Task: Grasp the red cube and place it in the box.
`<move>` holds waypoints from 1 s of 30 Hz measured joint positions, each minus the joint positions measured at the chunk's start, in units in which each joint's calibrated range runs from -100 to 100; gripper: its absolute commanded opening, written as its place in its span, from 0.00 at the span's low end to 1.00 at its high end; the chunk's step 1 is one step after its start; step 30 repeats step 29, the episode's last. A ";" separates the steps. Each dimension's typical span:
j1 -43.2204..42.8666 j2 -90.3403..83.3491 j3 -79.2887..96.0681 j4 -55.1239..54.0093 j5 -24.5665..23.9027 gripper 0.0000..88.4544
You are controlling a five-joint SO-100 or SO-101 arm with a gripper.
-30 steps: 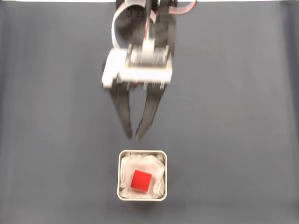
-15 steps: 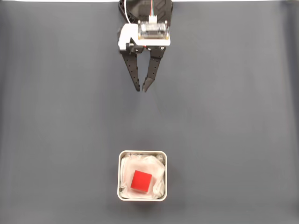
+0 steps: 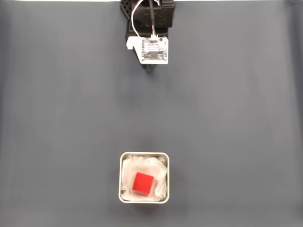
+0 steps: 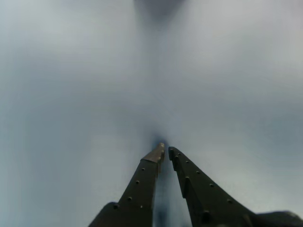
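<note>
In the fixed view the red cube [image 3: 143,183] lies inside the box [image 3: 144,154], a square silvery tin with a white crinkled lining, near the bottom middle. The arm's wrist with its white board [image 3: 154,49] is folded back at the top edge, far from the box, and it covers the fingers from above. In the wrist view my gripper [image 4: 166,150] points down at the bare grey mat, its two dark fingers almost touching at the tips with nothing between them.
A dark grey mat [image 3: 227,118] covers the whole table. The arm's black base [image 3: 147,7] sits at the top middle. A pale strip runs along the mat's top edge.
The arm has drawn back from just above the box to the top edge. Its fingers now sit tucked under the wrist. Cube and box have not moved.
</note>
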State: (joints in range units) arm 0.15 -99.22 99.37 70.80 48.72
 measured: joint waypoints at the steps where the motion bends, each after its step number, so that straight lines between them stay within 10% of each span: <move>1: 0.00 -0.09 0.00 0.88 -0.24 0.00; 30: 0.00 -0.78 0.00 3.82 0.15 0.00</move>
